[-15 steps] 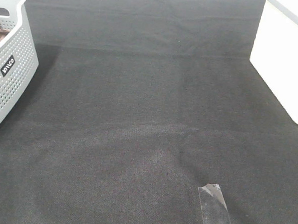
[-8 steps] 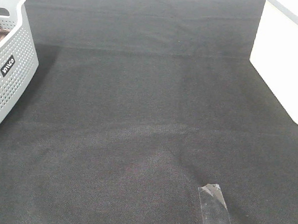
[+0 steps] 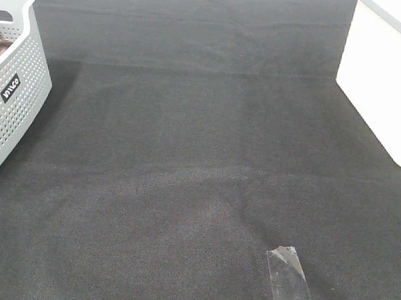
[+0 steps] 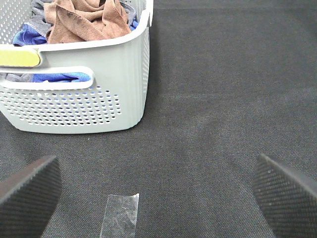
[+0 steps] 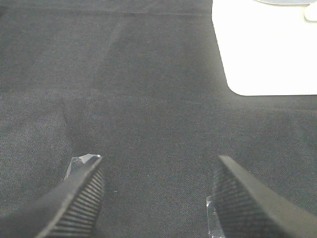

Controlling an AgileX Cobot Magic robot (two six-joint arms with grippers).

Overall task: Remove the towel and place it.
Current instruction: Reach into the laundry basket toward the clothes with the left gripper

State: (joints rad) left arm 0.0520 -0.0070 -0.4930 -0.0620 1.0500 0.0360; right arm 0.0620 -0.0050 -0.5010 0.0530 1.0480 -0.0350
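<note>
1. Towel (image 4: 86,20): brown plush fabric with a soft, napped surface. It lies crumpled at the top of the basket (image 4: 74,106), and 1 fold drapes close to the rim.
2. The basket is grey plastic with rounded corners, a smooth rim and a cut-out handle slot. Its walls are perforated with rows of small round holes. In the exterior high view it stands at the far left edge of the counter (image 3: 200,157) and carries a small black label (image 3: 11,88) with white lettering.
3. Blue fabric (image 4: 27,35) lies beside the towel inside the basket and also shows through the handle slot.
4. The counter is covered by a black cloth (image 4: 228,99) of coarse, matte weave with shallow creases.
5. A strip of clear, wrinkled tape (image 3: 289,279) is stuck flat on the cloth near the front edge. The left wrist view shows another tape strip (image 4: 120,215) just in front of the basket.
6. A smooth white surface (image 3: 379,85) with a rounded corner lies at the right side of the cloth.
7. Left claw (image 4: 158,193): the 2 ribbed black fingers stand wide apart above the cloth with nothing between them.
8. Right claw (image 5: 161,198): the 2 ribbed black fingers stand apart over the cloth, gripping nothing.
</note>
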